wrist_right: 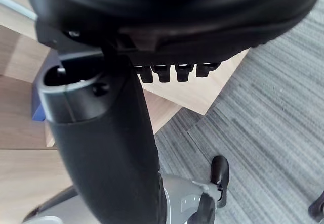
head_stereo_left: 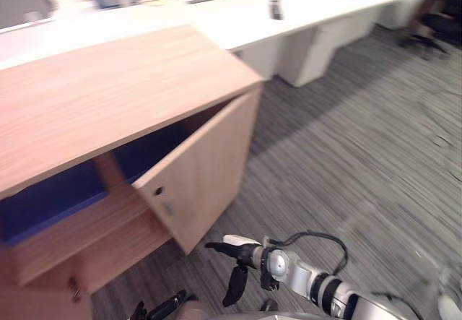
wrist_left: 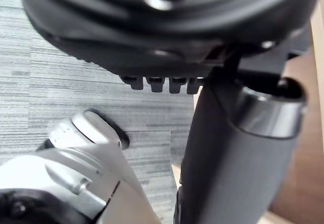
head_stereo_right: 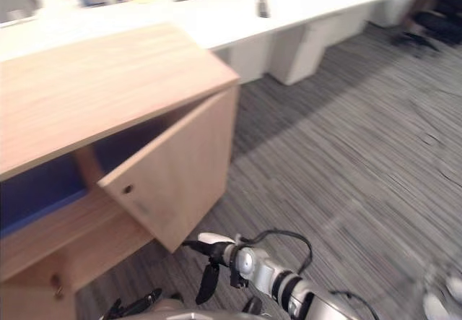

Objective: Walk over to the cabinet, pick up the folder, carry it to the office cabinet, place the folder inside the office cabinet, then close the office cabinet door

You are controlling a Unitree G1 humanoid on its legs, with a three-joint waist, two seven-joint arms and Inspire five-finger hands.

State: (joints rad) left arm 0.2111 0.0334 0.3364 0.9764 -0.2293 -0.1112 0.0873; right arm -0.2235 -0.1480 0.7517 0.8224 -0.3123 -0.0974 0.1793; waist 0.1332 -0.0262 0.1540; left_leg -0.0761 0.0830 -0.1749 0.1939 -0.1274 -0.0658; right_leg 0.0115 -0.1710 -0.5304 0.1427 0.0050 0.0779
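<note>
Your right hand [head_stereo_left: 235, 282] hangs low over the grey striped carpet floor [head_stereo_left: 361, 154], just in front of the light wooden office cabinet [head_stereo_left: 108, 89]. Its fingers are loose, its thumb is out and it grips nothing. Your left hand [head_stereo_left: 162, 308] sits low beside it, fingers relaxed and also empty. The flat blue folder [head_stereo_left: 43, 203] lies inside the cabinet on its upper shelf. The wooden cabinet door [head_stereo_left: 206, 168] stands half open. A long white desk [head_stereo_left: 238, 16] runs behind.

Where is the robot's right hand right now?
The right hand hangs low in the left eye view, above the grey carpet, near the lower corner of the open cabinet door.
</note>
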